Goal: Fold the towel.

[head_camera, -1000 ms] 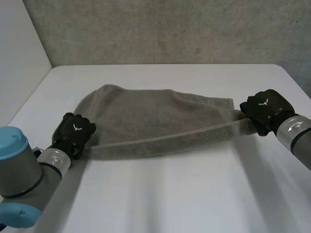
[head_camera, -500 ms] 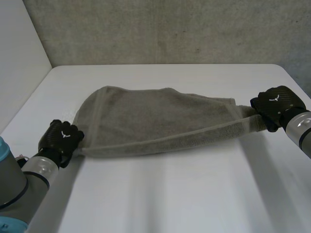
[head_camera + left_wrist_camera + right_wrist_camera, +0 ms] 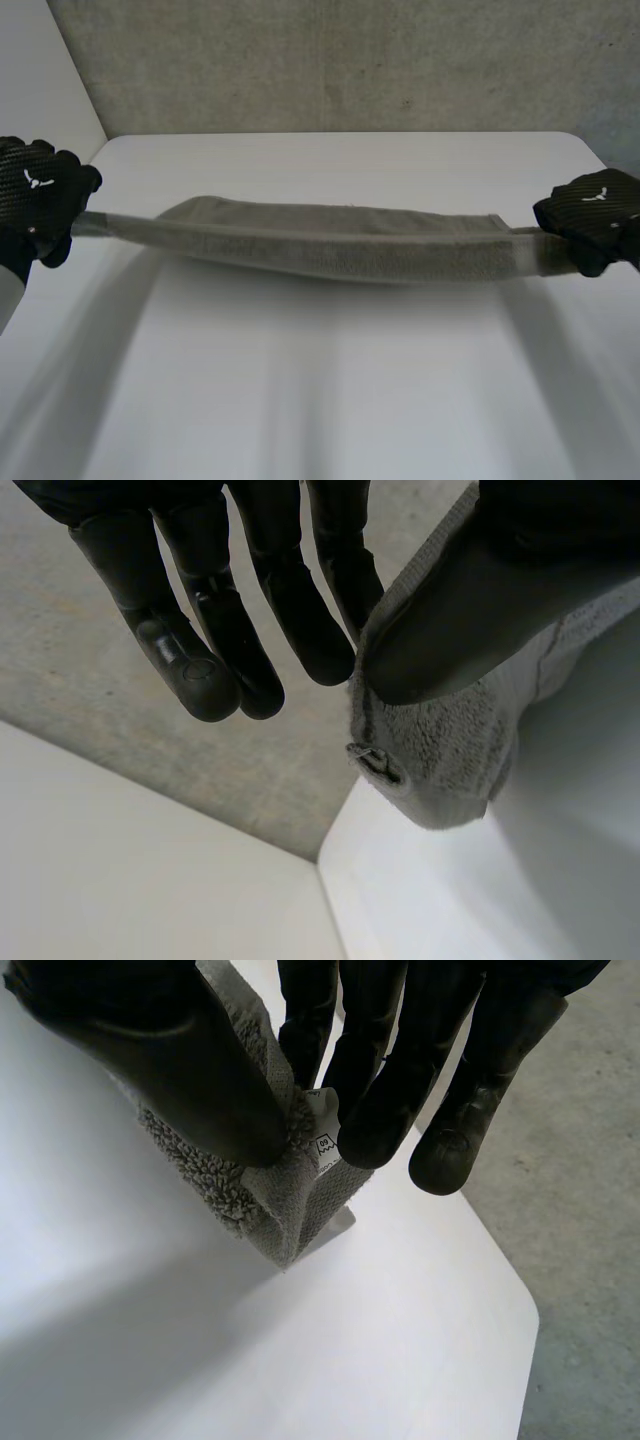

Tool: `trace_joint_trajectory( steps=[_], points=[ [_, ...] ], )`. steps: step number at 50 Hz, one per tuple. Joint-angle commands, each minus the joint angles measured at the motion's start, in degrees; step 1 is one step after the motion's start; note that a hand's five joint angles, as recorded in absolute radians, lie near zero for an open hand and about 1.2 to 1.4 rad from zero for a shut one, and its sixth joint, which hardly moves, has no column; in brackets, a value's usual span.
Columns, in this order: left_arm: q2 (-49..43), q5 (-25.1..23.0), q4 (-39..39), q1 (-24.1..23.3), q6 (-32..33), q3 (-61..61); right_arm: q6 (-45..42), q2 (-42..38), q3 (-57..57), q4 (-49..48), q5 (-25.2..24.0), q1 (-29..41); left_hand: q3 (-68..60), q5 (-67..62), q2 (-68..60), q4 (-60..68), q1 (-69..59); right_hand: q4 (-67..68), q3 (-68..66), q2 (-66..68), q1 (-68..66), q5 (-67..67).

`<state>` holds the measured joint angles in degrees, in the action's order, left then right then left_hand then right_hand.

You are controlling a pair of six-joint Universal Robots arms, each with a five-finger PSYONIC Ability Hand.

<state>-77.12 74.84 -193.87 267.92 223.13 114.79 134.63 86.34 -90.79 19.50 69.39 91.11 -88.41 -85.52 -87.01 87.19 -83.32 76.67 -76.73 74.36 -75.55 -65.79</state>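
The left hand (image 3: pixel 40 195) pinches one end of the towel (image 3: pixel 340 242). In its wrist view the thumb (image 3: pixel 470 610) presses the cloth's corner against one finger, while the other fingers (image 3: pixel 200 640) hang straight and free beside it. The right hand (image 3: pixel 595 212) is clamped on the opposite end in the same way: its thumb lies on one face of the cloth and its fingertips (image 3: pixel 365 1130) on the other. A small white care label (image 3: pixel 324 1143) (with a washtub symbol marked 60) shows just at those fingertips.

Between the two hands the grey towel is drawn out into a long, narrow band, raised at both ends and sagging in the middle. It hangs low over the white table (image 3: pixel 330 390), and whether the middle touches the tabletop cannot be told. The hands are well apart, one at each side of the table. A rough grey wall (image 3: pixel 350 60) runs behind the far edge.
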Motion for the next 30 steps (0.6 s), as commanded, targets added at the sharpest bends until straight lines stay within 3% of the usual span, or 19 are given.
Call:
trace_joint_trajectory(
  steps=[1,6,9,15,20,30],
  points=[
    [0.8,-6.9,3.7,5.2,-0.1,1.5,-4.0,2.8,1.4,6.2,-6.4,-4.6,8.4,15.5,7.0,-7.2,3.3,3.3,-3.3,5.6,-4.4,-4.2],
    [-6.0,-6.9,1.0,4.2,-0.2,0.4,-3.8,-0.6,1.9,6.0,-7.5,-4.4,8.4,15.5,7.0,-7.2,3.3,3.3,-3.3,5.6,-4.4,-4.2],
    [-12.3,-5.8,-1.8,1.7,-0.3,-2.6,-3.8,-6.9,5.0,6.0,-6.5,-4.2,8.4,15.5,7.0,-7.2,3.3,3.3,-3.3,5.6,-4.4,-4.2],
    [-27.0,0.8,-3.9,-2.5,0.4,-11.4,-1.9,-18.0,13.0,6.4,-4.9,0.2,8.4,15.5,7.0,-7.2,3.3,3.3,-3.3,5.6,-4.4,-4.2],
    [-39.5,5.6,-3.6,-6.4,0.5,-23.5,1.6,-26.7,22.7,5.7,0.6,3.6,8.4,15.5,7.0,-7.2,3.3,3.3,-3.3,5.6,-4.4,-4.2],
    [-53.3,11.0,-3.4,-11.2,0.5,-43.2,6.3,-39.2,37.2,0.5,6.4,6.4,8.4,15.5,7.0,-7.2,3.3,3.3,-3.3,5.6,-4.4,-4.2]
  ],
)
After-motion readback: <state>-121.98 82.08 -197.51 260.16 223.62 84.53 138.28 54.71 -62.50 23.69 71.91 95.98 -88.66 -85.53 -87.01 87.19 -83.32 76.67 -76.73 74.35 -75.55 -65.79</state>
